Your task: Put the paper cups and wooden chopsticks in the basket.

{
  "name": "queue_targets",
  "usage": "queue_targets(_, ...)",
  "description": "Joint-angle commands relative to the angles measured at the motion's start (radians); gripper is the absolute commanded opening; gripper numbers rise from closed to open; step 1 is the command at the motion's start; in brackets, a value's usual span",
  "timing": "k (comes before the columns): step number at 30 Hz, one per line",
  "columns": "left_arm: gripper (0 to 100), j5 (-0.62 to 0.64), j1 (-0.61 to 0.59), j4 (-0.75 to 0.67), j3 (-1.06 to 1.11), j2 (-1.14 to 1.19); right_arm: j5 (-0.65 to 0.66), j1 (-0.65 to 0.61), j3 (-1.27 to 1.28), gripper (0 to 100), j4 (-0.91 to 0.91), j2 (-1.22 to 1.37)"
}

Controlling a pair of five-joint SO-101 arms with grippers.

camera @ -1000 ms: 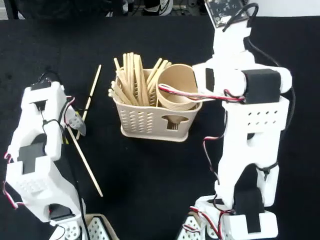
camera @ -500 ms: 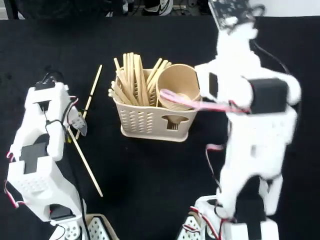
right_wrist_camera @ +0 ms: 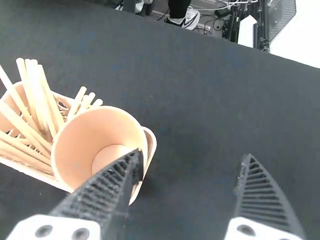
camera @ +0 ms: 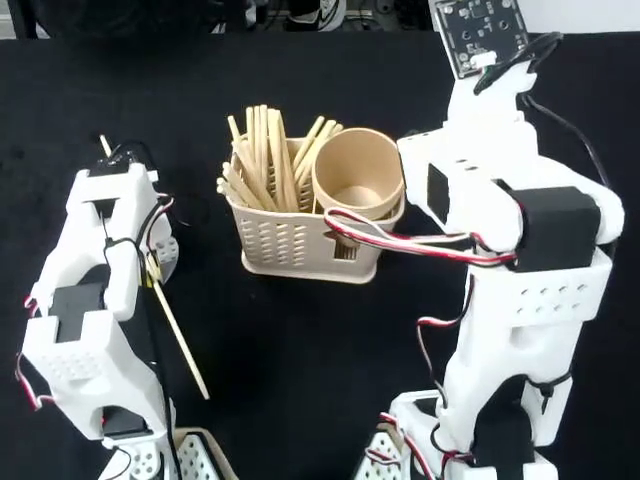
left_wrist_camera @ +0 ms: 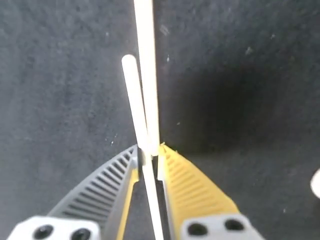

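Jaws of left gripper (left_wrist_camera: pixel 148 152): closed on wooden chopsticks (left_wrist_camera: pixel 146 50), whose long axis runs straight through them, left of the basket (camera: pixel 300 245). Right gripper (right_wrist_camera: pixel 191 156), over the basket: wide open, empty.

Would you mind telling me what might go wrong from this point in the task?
The left claw pinches two overlapping chopsticks, so one may slip or swing when lifted. The basket is already crowded with fanned sticks; adding more might knock some out. The right arm's cable drapes across the basket front and could snag.
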Motion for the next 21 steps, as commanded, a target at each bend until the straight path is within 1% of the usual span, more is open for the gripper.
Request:
queue_targets(1,3,-0.017,0.007,0.051,-0.036,-0.097,-0.002,-0.005,-0.021,30.4,0.031,-0.025)
queue_targets(4,3,-0.017,0.008,0.046,0.028,-0.255,-0.002,-0.005,-0.022,30.4,0.031,-0.028)
queue_targets(7,3,-0.020,0.007,0.040,0.111,-0.471,0.000,-0.005,-0.022,30.4,0.031,-0.030)
queue_targets(9,3,-0.063,0.005,-0.003,0.182,-0.623,0.000,-0.005,-0.022,30.4,0.031,-0.030)
queue_targets(11,3,-0.097,0.004,-0.075,0.262,-0.773,0.002,-0.005,-0.022,30.4,0.031,-0.030)
queue_targets(15,3,-0.107,-0.001,-0.186,0.427,-1.039,0.005,-0.005,-0.027,30.4,0.031,-0.030)
queue_targets(21,3,-0.107,0.007,-0.187,0.529,-1.316,0.005,-0.005,-0.028,30.4,0.031,-0.030)
